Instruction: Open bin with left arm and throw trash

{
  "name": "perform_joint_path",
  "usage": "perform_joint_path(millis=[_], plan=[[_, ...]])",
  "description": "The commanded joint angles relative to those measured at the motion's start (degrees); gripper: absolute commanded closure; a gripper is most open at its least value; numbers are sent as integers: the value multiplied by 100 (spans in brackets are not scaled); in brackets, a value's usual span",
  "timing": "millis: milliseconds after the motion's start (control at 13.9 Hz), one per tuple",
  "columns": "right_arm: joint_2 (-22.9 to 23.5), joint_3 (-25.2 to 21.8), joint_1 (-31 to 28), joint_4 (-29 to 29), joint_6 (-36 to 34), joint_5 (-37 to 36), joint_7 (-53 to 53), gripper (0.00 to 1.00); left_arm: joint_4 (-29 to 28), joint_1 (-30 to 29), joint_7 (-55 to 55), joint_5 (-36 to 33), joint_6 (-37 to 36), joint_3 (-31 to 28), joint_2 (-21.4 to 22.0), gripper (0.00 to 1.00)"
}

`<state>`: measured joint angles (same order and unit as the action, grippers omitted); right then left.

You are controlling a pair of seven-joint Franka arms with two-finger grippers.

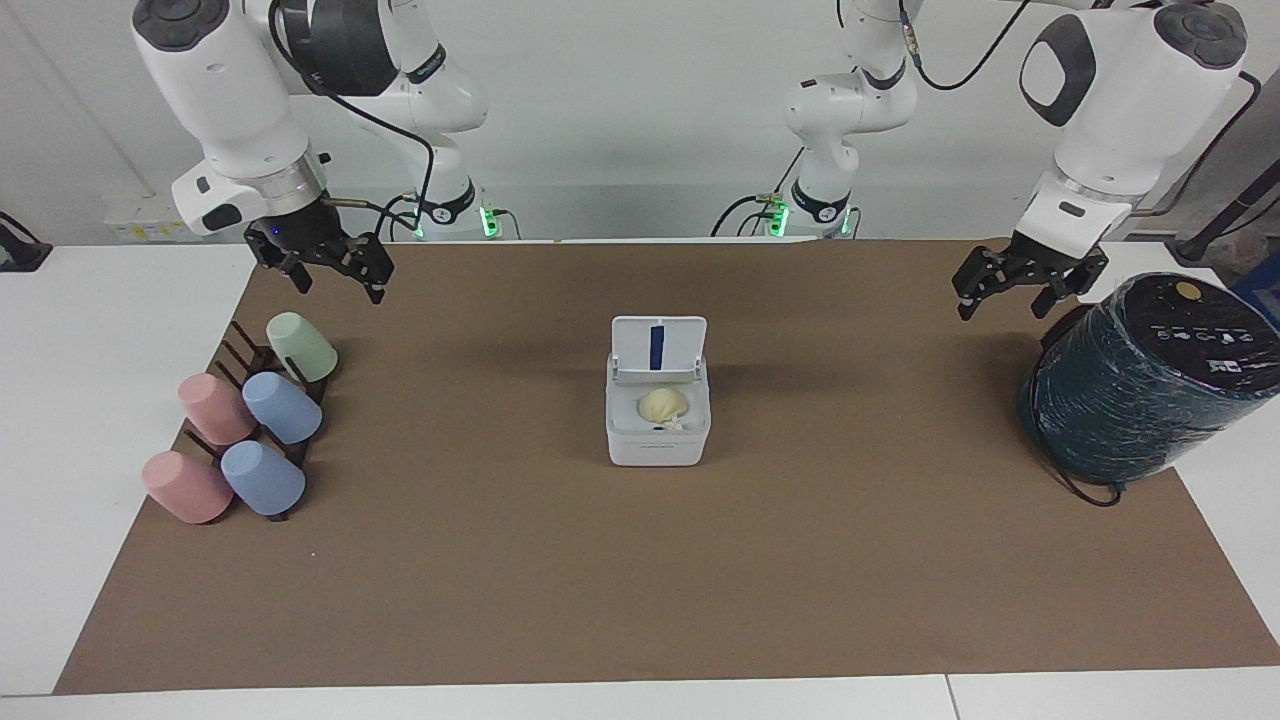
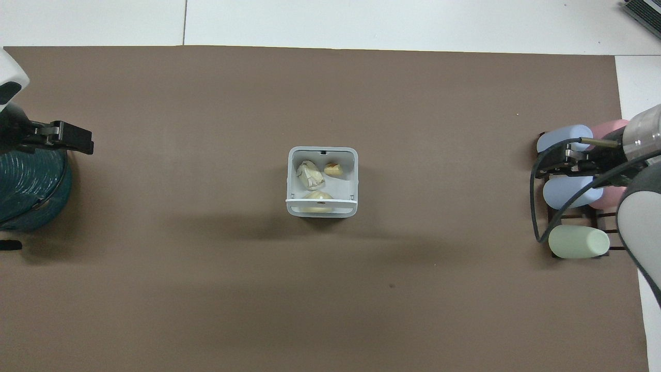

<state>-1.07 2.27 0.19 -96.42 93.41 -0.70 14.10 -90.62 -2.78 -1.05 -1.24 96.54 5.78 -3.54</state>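
Observation:
The white bin (image 1: 657,440) stands mid-table with its lid (image 1: 658,347) hinged upright, blue strip showing. Inside lie the trash pieces: a white wad (image 2: 310,174), a yellowish chunk (image 2: 333,169) and a cream ridged piece (image 2: 316,196), partly under the lid's edge; the cream piece also shows in the facing view (image 1: 663,405). My left gripper (image 1: 1002,306) is open and empty, in the air beside the teal cylinder, well away from the bin. My right gripper (image 1: 340,290) is open and empty, in the air over the cup rack.
A large dark teal cylinder (image 1: 1150,380) lies at the left arm's end of the table. A dark rack with pastel cups (image 1: 282,408) lying in it sits at the right arm's end. A brown mat (image 1: 640,580) covers the table.

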Motion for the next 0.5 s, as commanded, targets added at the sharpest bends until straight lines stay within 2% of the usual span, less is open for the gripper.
perform_joint_path(millis=[0, 433], plan=[[-104, -121, 34, -96, 2, 158, -223, 0, -237, -3, 0, -104, 120, -7, 187, 0], [-60, -121, -27, -113, 115, 158, -223, 0, -237, -3, 0, -104, 120, -7, 187, 0]])
